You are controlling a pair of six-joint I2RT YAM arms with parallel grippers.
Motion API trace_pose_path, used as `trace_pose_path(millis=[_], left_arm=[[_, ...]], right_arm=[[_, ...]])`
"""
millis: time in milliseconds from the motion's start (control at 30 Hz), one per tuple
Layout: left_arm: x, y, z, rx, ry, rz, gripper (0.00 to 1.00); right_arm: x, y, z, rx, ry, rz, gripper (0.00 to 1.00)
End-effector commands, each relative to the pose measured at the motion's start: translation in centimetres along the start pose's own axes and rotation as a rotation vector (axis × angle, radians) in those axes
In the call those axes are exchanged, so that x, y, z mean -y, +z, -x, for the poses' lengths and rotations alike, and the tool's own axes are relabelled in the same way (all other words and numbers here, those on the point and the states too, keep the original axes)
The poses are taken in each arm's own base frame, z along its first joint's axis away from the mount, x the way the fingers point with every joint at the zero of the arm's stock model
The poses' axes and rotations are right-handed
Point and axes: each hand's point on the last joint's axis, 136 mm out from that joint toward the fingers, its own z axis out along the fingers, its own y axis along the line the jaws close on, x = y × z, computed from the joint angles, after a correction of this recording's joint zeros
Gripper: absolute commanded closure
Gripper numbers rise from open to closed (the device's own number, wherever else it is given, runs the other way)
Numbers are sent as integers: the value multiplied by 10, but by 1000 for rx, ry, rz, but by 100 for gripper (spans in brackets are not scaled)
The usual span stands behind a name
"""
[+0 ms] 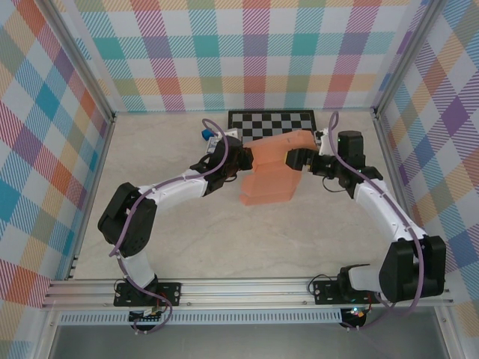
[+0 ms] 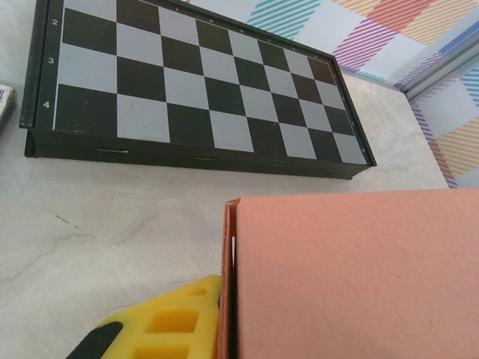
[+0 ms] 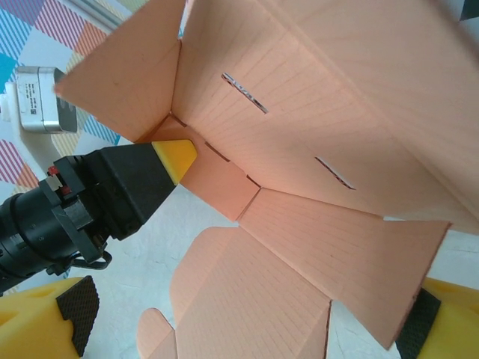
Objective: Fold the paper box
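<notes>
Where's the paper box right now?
Top view: the paper box sits mid-table between the left gripper and right gripper, just in front of the chessboard.

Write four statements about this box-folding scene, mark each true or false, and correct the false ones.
1. The left pincer grips a wall of the paper box. True.
2. The right pincer is clamped shut on the box. False: its fingers stand wide apart, so it is open.
3. A chessboard lies on the table beyond the box. True.
4. The box is fully closed. False: its flaps are spread out, and the right wrist view looks into its inside.
</notes>
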Motion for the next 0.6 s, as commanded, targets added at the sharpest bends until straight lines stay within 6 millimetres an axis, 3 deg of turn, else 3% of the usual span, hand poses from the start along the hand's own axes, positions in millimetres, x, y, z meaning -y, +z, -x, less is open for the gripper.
trace_pose_path(millis=[0,167,367,567], left_arm=[[7,-3,1,-1,1,-22,84],[6,-4,2,0,8,-19,84],[3,-4,0,-1,16,-7,84],[3,-1,-2,-5,16,-8,84]], right_arm=[[-19,5,12,11,-60,74,0],[-20,16,9,-16,-88,69,0],[-22,6,11,-16,-151,20,0],[-24,11,12,-29,-142,48,0]])
